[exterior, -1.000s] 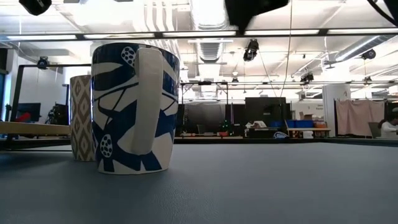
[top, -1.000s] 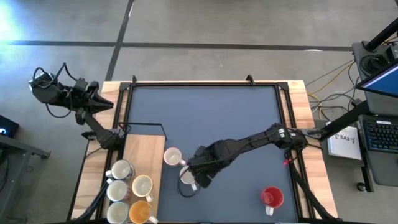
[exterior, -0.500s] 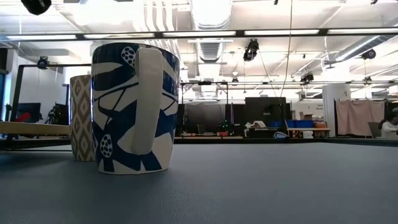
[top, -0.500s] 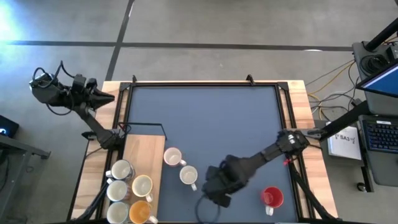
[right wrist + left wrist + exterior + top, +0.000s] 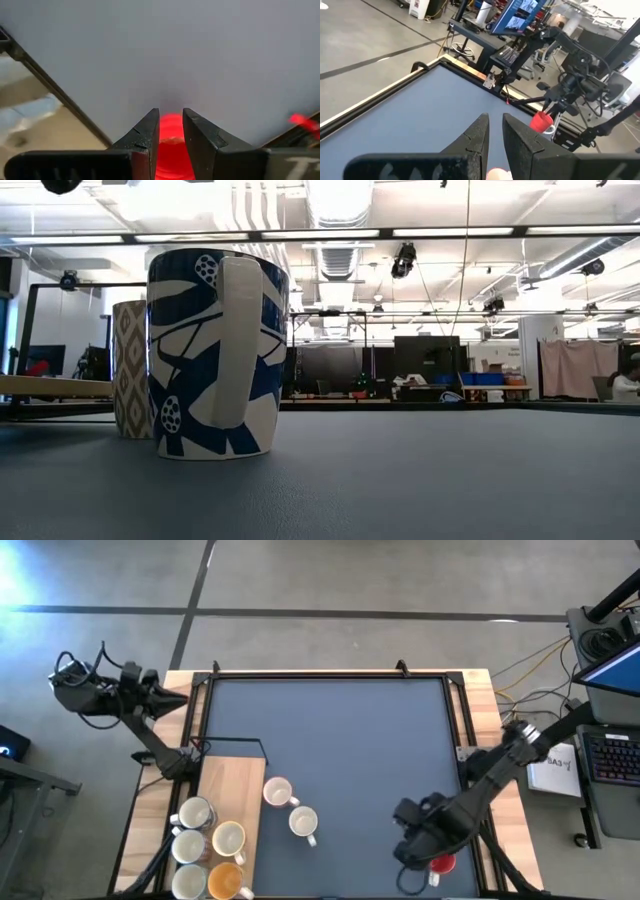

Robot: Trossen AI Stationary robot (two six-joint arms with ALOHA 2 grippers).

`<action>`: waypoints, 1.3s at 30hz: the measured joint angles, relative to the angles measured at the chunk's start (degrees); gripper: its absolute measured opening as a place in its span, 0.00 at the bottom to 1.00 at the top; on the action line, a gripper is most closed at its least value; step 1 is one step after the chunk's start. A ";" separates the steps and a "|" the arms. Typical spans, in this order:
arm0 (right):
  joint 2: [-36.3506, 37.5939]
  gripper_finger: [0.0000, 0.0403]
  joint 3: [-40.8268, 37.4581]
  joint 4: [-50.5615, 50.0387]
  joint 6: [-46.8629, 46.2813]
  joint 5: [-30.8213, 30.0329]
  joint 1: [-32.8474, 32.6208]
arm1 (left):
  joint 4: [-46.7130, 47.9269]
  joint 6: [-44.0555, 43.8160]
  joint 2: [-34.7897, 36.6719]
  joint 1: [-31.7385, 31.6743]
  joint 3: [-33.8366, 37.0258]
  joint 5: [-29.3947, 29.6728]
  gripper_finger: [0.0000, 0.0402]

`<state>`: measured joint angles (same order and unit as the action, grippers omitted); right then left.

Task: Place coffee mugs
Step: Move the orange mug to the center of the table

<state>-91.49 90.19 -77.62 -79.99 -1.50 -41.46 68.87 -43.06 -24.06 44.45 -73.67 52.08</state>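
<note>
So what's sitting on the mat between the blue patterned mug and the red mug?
Nothing: in the high view, bare mat separates the blue patterned mug from the red mug.

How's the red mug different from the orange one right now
The red mug sits alone on the blue mat at the right, partly under the right gripper. The orange mug stands on the wooden board at the left, packed against cream mugs, with no gripper near it. Both stand upright, mouths up.

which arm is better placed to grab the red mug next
Right. The right gripper is directly over the red mug, fingers framing it in its wrist view. The left gripper sits at the table's far left edge.
</note>
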 joint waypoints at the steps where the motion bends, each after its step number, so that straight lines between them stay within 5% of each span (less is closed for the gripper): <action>1: 1.31 0.18 -2.05 1.60 -2.03 0.00 -0.70 | -0.30 -0.01 -0.48 0.00 0.00 0.03 0.09; 12: 9.19 0.32 -19.67 8.00 -9.40 10.93 -6.33 | -0.56 -0.02 -7.87 -0.02 0.22 -0.01 0.09; 24: 10.47 0.35 -28.48 13.12 -2.52 10.53 -8.32 | -0.58 -5.72 -13.51 0.00 0.24 -0.04 0.09; 30: 10.47 0.28 -32.94 22.32 -2.23 11.02 -8.32 | -0.84 -6.12 -15.55 0.00 0.24 -0.03 0.09; 39: 10.39 0.04 -31.76 27.82 -1.04 10.59 -5.92 | -0.78 -6.13 -15.96 0.00 0.24 0.05 0.09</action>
<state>-81.10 58.42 -49.80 -81.03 9.10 -47.38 68.10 -49.19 -40.02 44.45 -73.43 52.13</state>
